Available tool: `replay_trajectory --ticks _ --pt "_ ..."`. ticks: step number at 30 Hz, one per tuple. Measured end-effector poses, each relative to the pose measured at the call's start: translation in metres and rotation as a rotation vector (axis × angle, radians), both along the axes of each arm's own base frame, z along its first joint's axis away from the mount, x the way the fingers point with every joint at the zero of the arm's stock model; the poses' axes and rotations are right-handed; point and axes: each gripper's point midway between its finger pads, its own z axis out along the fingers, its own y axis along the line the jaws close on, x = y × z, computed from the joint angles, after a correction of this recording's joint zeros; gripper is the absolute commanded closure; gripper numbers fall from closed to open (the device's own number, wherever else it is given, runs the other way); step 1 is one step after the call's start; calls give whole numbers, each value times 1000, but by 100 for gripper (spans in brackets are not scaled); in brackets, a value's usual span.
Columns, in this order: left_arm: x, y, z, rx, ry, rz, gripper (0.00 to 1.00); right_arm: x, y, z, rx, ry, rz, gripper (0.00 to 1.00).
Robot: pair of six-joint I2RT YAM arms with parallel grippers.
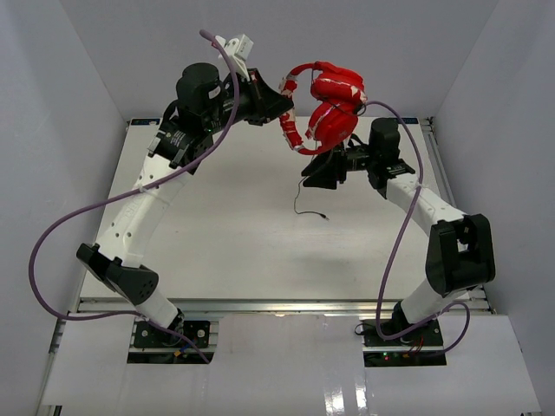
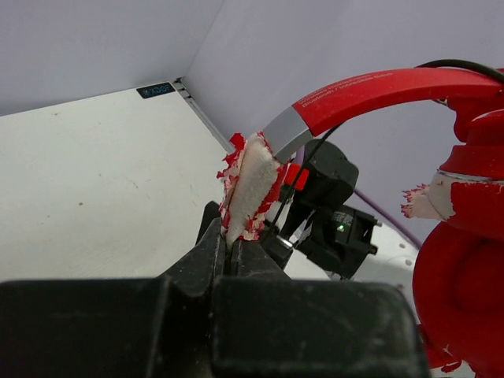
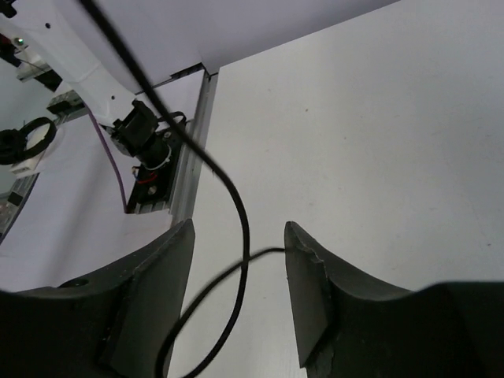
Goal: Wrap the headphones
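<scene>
**A:** While the cord [image 3: 239, 213] trails loose, where does the next move start?

**B:** Nearest us, the jack plug [image 1: 323, 217] rests on the surface [image 1: 225, 234]. In the top view the thin black cord climbs from it toward twelve o'clock, passing through the right gripper [image 3: 240, 260].

**A:** Is it held there?

**B:** No. That gripper's jaws are spread, and the cord runs free between them, touching neither as far as I can tell.

**A:** And the headphones?

**B:** The headphones [image 1: 331, 108] hang in the air just beyond, at the right gripper's twelve o'clock. The left gripper [image 2: 232, 253], at their nine o'clock, is pressed together on the frayed padding [image 2: 250, 185] at the middle of the headband [image 2: 378, 90].

**A:** So which arm winds?

**B:** The right, I'd judge. It is nearer the cord, whose slack runs from six to twelve.
</scene>
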Motion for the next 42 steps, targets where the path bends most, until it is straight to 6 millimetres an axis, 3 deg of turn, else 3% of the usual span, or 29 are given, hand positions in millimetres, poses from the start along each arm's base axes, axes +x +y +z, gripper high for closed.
replay_trajectory --ticks 3,8,11,14,18,23,27,31,35,39,42 --pt "0 -1 6 -22 13 2 100 -10 4 2 27 -3 43 36" --pt "2 -5 9 -48 39 0 100 -19 9 21 86 -4 90 33" --pt "5 -6 8 -57 56 1 100 -16 13 18 85 131 104 35" --pt "6 -7 8 -65 72 8 100 -13 19 1 61 292 114 38" --pt "9 -3 12 -76 77 44 100 -25 26 -9 48 385 130 49" --pt "17 4 16 -88 76 102 100 -48 31 -18 55 381 143 79" --pt "24 10 14 -86 82 160 100 -57 30 -17 79 323 124 92" --pt "32 22 10 -66 86 231 100 -76 19 -11 108 196 95 92" --pt "43 41 1 -5 77 318 100 -91 4 10 117 -4 40 92" --pt "58 74 -11 79 64 430 100 -75 -1 24 45 -205 -88 92" --pt "68 100 -21 133 62 513 100 -71 -8 14 -57 -289 -152 92"
